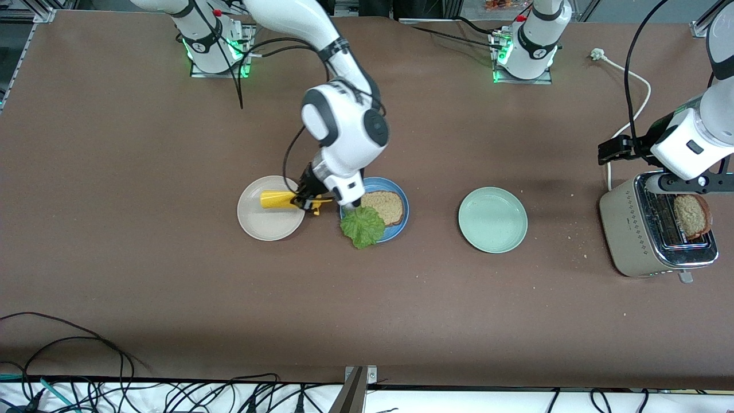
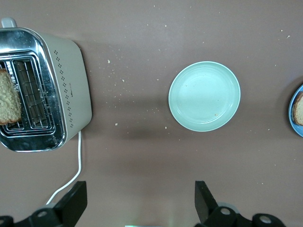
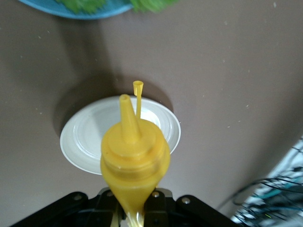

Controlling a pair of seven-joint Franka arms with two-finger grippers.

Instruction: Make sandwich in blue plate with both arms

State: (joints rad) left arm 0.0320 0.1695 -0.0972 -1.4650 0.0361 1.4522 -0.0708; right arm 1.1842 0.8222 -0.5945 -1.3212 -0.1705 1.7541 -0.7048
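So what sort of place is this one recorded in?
Probably a robotics lab bench staged as a kitchen: arms bolted to a brown-covered table, loose cables along its edge, plus a toaster and blue plate.

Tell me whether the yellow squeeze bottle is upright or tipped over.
Tipped: the yellow squeeze bottle lies sideways in the right gripper, over the beige plate.

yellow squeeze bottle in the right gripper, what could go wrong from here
The right gripper pinches the yellow squeeze bottle on its side over the beige plate, cap off the nozzle: sauce may drip there rather than on the bread slice. The lettuce leaf overhangs the blue plate rim and could slide off. The left gripper waits open beside the toaster.
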